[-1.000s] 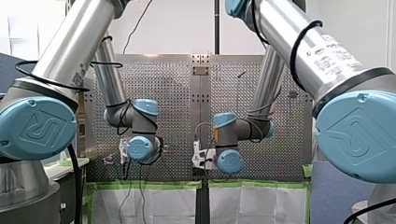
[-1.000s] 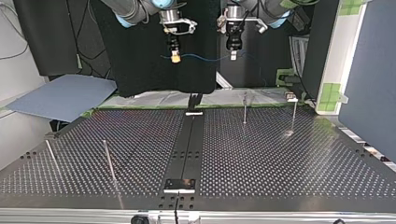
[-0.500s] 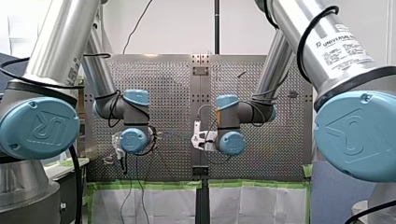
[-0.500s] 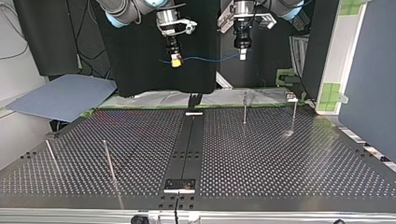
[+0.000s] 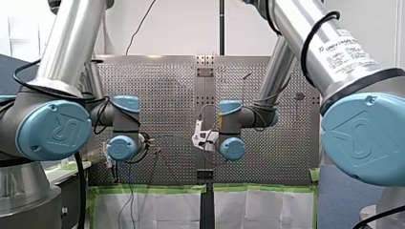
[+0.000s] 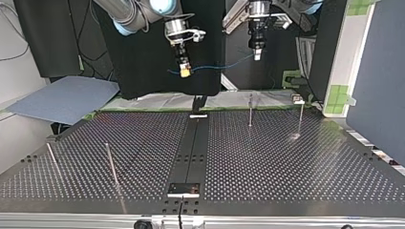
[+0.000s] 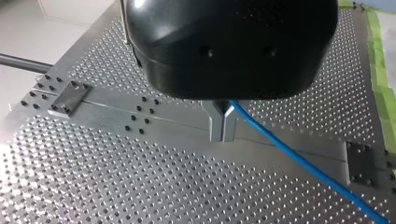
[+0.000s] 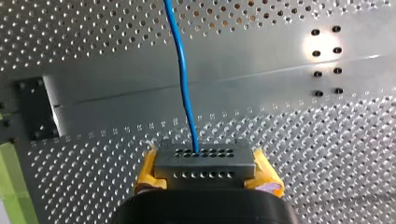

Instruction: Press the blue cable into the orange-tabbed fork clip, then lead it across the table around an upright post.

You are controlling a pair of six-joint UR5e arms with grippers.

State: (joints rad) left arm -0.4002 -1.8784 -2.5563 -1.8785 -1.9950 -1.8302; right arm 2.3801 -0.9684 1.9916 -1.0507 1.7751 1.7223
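The thin blue cable hangs in the air between both grippers, high above the far edge of the perforated table. My right gripper, with yellow pads, is shut on one stretch of the blue cable, which runs ahead from between its fingers. My left gripper is shut on the blue cable with its metal fingers, higher and further toward the top view's right. In that view the cable slopes up from the right gripper to the left one. I can make out no orange-tabbed clip.
Thin upright posts stand on the table: two at the far right of the top view, two at the near left. A dark strip runs down the table's middle. A blue-grey board lies beyond the left corner.
My left gripper has moved toward the top view's right and slightly up. My right gripper has risen and tilted. The cable between them now slants instead of lying level.
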